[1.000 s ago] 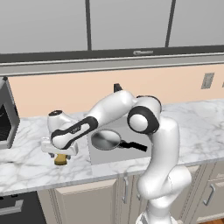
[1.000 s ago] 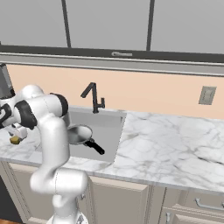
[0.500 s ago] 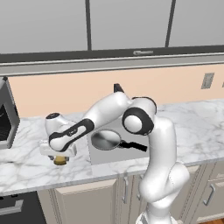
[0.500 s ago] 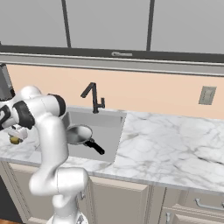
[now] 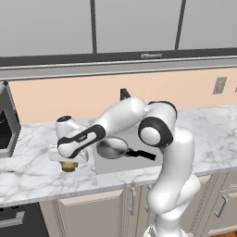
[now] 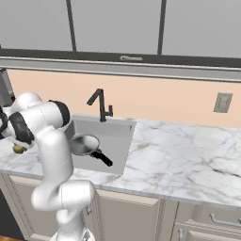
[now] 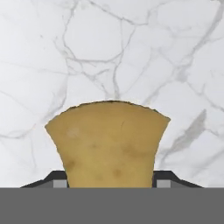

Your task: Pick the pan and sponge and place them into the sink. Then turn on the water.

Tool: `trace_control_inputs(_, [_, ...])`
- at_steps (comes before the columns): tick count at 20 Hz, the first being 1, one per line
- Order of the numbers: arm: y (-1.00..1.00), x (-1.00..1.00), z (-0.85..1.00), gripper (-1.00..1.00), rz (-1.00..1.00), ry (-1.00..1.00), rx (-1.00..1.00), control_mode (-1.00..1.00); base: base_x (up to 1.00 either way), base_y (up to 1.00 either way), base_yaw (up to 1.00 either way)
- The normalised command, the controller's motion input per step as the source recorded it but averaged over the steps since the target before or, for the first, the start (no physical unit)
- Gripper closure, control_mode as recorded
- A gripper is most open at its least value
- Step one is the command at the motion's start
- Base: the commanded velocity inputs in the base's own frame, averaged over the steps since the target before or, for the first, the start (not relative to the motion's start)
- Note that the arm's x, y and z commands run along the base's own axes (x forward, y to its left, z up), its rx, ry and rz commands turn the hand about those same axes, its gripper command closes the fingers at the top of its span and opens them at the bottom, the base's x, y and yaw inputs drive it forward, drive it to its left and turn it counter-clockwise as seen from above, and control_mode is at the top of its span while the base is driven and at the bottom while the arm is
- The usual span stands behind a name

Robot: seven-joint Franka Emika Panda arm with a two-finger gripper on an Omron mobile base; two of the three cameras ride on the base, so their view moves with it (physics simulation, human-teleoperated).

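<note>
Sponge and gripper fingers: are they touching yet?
Yes. In the hand view the sponge sits between the fingertips, which hold it just above the counter.

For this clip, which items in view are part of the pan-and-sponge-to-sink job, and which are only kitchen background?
Job items:
- pan, already lying in the sink
- sponge, held just above the marble counter between the fingers of the gripper
- black faucet, no water running

Background:
- wall outlet
- upper cabinets
- dark appliance at the far left of the counter
</note>
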Motion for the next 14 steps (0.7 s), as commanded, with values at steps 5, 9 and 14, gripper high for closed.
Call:
trace_control_inputs(5, [-1.00, -0.39, 0.33, 1.00, 0.00, -0.11, 0.12, -1.00, 0.00, 0.00, 0.00])
trace_control_inputs(9, [-1.00, -0.18, 0.44, 1.00, 0.00, -0.02, 0.04, -1.00, 0.00, 0.00, 0.00])
trace_control_inputs(14, [-1.00, -0.09, 0.48, 1.00, 0.00, -0.03, 0.00, -1.00, 0.00, 0.00, 0.00])
